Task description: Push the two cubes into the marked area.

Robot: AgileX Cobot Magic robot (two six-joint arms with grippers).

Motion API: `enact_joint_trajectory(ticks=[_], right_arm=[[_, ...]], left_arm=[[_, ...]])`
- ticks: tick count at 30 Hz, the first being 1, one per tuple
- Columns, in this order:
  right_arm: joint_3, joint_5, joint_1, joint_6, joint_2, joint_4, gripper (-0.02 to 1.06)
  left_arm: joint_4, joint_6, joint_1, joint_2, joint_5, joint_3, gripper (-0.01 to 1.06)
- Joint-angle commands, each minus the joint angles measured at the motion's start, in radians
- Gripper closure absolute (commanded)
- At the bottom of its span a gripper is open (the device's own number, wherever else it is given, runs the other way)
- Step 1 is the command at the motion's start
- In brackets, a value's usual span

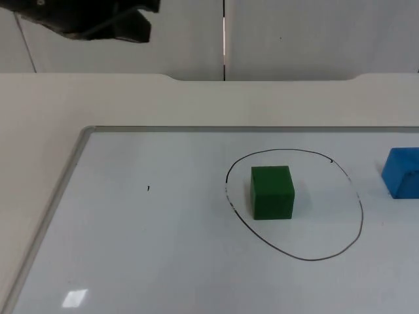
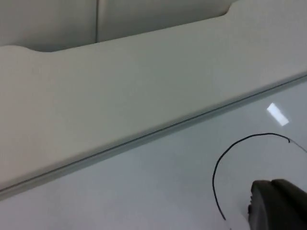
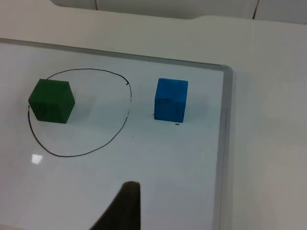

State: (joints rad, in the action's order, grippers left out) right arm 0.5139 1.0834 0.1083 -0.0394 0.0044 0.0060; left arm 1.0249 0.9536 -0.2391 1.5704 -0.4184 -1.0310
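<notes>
Surface: white table top (image 1: 98, 98) is running back to a grey partition wall (image 1: 294, 33), and a whiteboard (image 1: 163, 248) with a thin metal frame is lying flat on it.
Marked area: a hand-drawn black oval (image 1: 361, 216) is sitting on the whiteboard, also showing from my right wrist (image 3: 128, 108) and partly from my left wrist (image 2: 214, 179).
Green cube (image 1: 272, 191): it is resting inside the oval, toward the side nearest my left arm, close to the line but within it (image 3: 52, 101).
Blue cube (image 1: 401, 172): it is standing outside the oval, just beside the line on my right arm's side, between the oval and the whiteboard's frame (image 3: 171, 100).
Left gripper (image 1: 134, 19): I am holding it high by the wall, well apart from both cubes; its fingers are shut.
Right gripper: one dark fingertip (image 3: 123, 208) is hanging over bare whiteboard, near the blue cube but apart from it, gripping nothing; I cannot tell how wide it is.
</notes>
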Motion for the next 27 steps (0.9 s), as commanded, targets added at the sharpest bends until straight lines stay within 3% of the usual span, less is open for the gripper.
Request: enact_joint_trajectory(ticks=[1,3,6,11,27], right_arm=[[0.000,-0.005,-0.005,0.002,-0.004,0.000,-0.01],[0.000,-0.005,-0.005,0.002,-0.004,0.000,-0.01],[0.000,-0.005,-0.005,0.002,-0.004,0.000,-0.01],[0.000,-0.005,-0.005,0.002,-0.004,0.000,-0.01],[0.000,-0.005,-0.005,0.002,-0.004,0.000,-0.01]], left_arm=[[-0.164,-0.136,0.023,-0.058,-0.041,0.000,1.05],[-0.232,-0.199,0.029,-0.086,-0.042,0.000,1.05],[-0.449,-0.404,0.031,-0.181,-0.050,0.000,1.05],[-0.588,-0.543,0.031,-0.285,-0.084,0.014,1.05],[-0.631,-0.551,0.031,-0.634,-0.096,0.296,1.05]])
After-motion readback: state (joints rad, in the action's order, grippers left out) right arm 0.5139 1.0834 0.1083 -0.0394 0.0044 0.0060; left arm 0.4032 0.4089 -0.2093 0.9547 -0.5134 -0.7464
